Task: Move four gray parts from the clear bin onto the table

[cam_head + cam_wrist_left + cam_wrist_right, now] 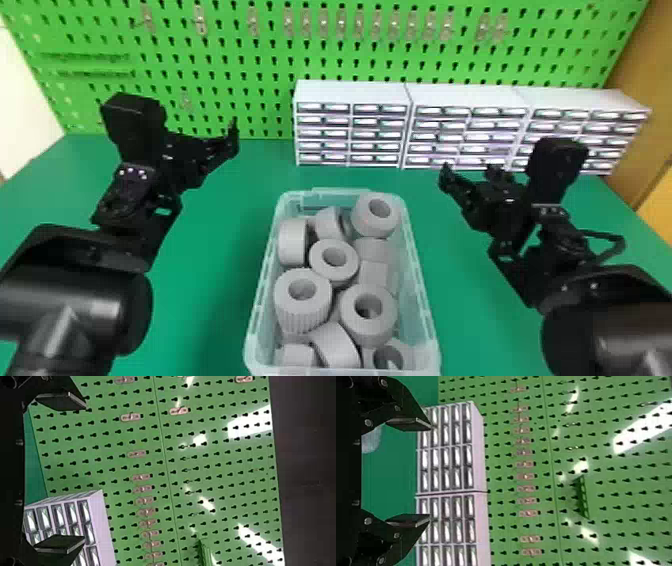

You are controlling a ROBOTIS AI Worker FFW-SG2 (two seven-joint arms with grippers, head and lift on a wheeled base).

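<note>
We find open air above the clear bin [421, 305]; its walls [262, 300] bar us sideways, gray parts [302, 312] crowd its inside, and drawer cabinets [350, 132] stand beyond its far end.

Black arms [75, 305], boxy wrist housings [132, 120], flat fingers [411, 424], round silvery screws [368, 422]

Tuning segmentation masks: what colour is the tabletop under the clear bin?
Plain green, a darker shade than the pegboard; clearest in the head view.

L claw [201, 141], R claw [470, 179] (both spread)
</note>
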